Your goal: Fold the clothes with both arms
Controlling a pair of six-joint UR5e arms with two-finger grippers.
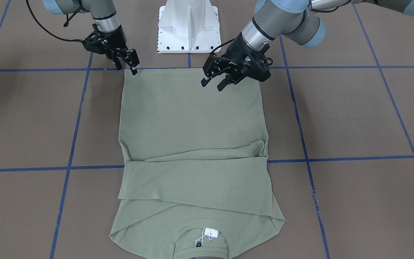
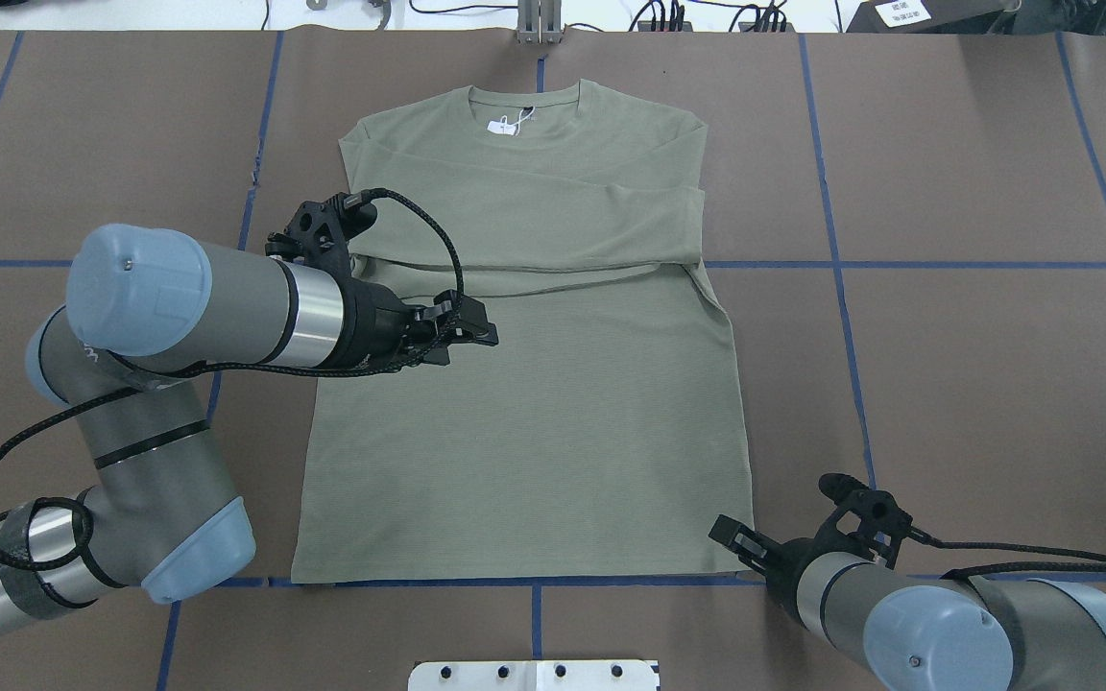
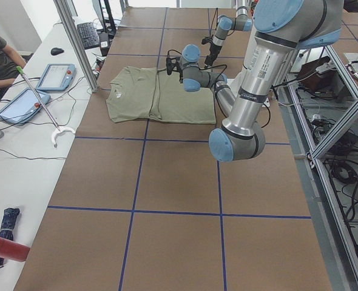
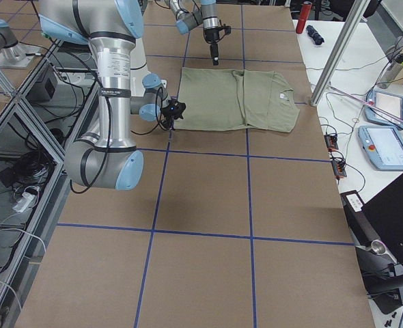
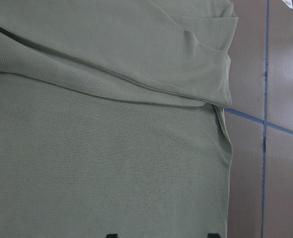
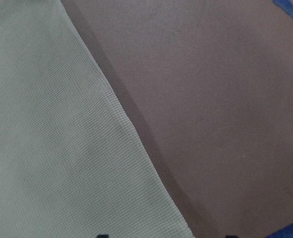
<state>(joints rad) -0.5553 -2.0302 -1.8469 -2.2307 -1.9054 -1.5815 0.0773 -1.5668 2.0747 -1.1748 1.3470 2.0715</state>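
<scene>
Near the table's [image 1: 354, 118] robot-side edge, the shirt [image 1: 192, 118] lies flat, its hem [image 1: 192, 70] straight. The right gripper [image 1: 127, 68], jaws spread, sits at one hem corner. The left gripper [image 1: 213, 85], also spread, hovers over the shirt's body and holds nothing. Farther out, both sleeves [image 1: 196, 180] cross the body, so that step looks done; a hem-to-collar fold seems yet to come. Toward the far edge lie the collar [image 1: 199, 248] and tag [image 1: 210, 233]. Whether the right fingertips touch cloth cannot be told, the tag's print is too small to read, and no chest logo shows.
</scene>
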